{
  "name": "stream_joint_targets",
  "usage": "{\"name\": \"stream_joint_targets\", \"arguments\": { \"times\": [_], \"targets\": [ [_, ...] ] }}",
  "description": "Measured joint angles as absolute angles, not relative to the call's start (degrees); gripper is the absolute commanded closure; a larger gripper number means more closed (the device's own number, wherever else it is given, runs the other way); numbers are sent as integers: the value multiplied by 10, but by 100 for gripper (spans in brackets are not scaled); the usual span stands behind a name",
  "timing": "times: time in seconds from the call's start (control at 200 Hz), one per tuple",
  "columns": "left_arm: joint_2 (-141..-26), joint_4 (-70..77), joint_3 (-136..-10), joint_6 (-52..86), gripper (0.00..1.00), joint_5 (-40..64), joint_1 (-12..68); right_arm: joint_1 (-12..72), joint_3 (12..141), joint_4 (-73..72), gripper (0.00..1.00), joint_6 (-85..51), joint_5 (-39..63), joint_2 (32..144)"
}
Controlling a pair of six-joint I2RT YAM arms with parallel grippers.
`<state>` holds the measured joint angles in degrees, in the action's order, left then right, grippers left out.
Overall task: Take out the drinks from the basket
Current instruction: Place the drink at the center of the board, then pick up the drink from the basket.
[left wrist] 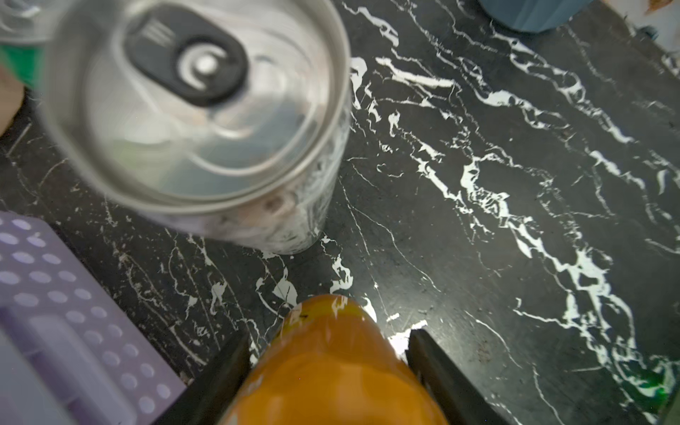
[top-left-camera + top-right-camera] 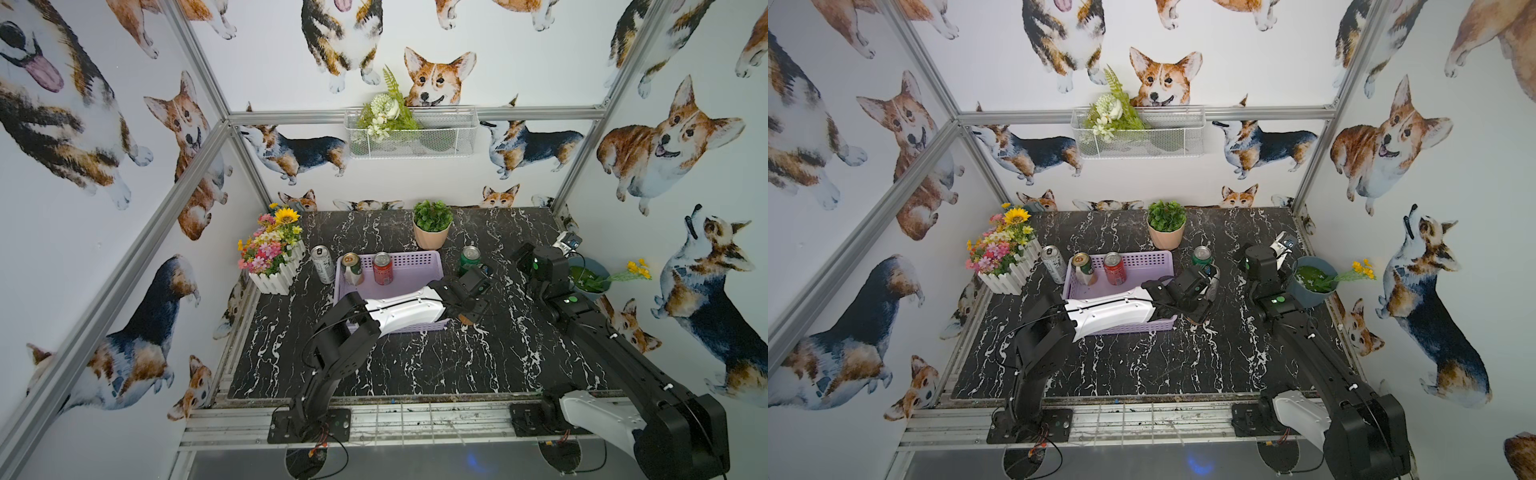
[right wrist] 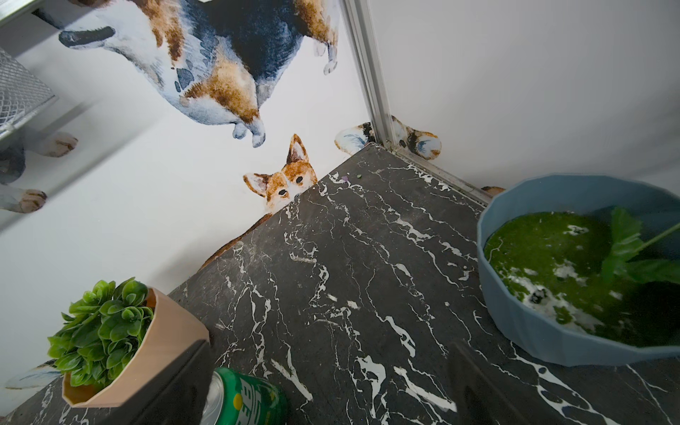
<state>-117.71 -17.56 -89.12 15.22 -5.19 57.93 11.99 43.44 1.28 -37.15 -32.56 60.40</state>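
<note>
Lavender basket (image 2: 415,259) in both top views held only the green-and-gold can (image 2: 352,269) and red can (image 2: 382,269). A slim silver can (image 2: 323,264) and green can (image 2: 469,257) stood outside it.

Left wrist: left gripper (image 1: 327,342) pinched the orange can (image 1: 331,371) just off the basket's corner, probably to park it by a second silver can (image 1: 198,110).

Right wrist: right gripper (image 3: 329,347) had its fingers spread wide and empty, beyond the basket near that green can.

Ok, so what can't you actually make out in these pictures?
Orange can: the left wrist view's edge cuts it off; in both top views the left arm covers nearly all of it.
Silver can: blurred in the left wrist view, label unreadable.
Green can: cut by the right wrist view's edge.
Basket: part of its floor sits behind the left arm in both top views.
</note>
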Motion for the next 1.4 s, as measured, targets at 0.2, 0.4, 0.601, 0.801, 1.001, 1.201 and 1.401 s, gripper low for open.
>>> {"name": "stream_joint_targets", "arguments": {
  "times": [0.2, 0.4, 0.601, 0.801, 1.001, 1.201, 1.401],
  "targets": [
    [-1193, -183, -902, 139, 29, -42, 582, 119, 431, 13, 1, -371, -325, 602],
    [-1183, -170, -892, 134, 0, -43, 585, 119, 430, 13, 1, -371, -325, 599],
    [-1172, -168, -891, 135, 0, -54, 587, 119, 430, 13, 1, -371, -323, 597],
    [-1055, -154, -846, 152, 0, -93, 589, 119, 430, 4, 1, -366, -296, 588],
    [-878, -161, -769, 184, 0, -178, 562, 130, 421, -67, 2, -336, -134, 605],
    [-714, -187, -664, 248, 0, -217, 395, 252, 505, -85, 2, -282, 2, 727],
    [-640, -220, -621, 264, 0, -221, 321, 358, 637, -57, 2, -241, 44, 898]
  ]
}}
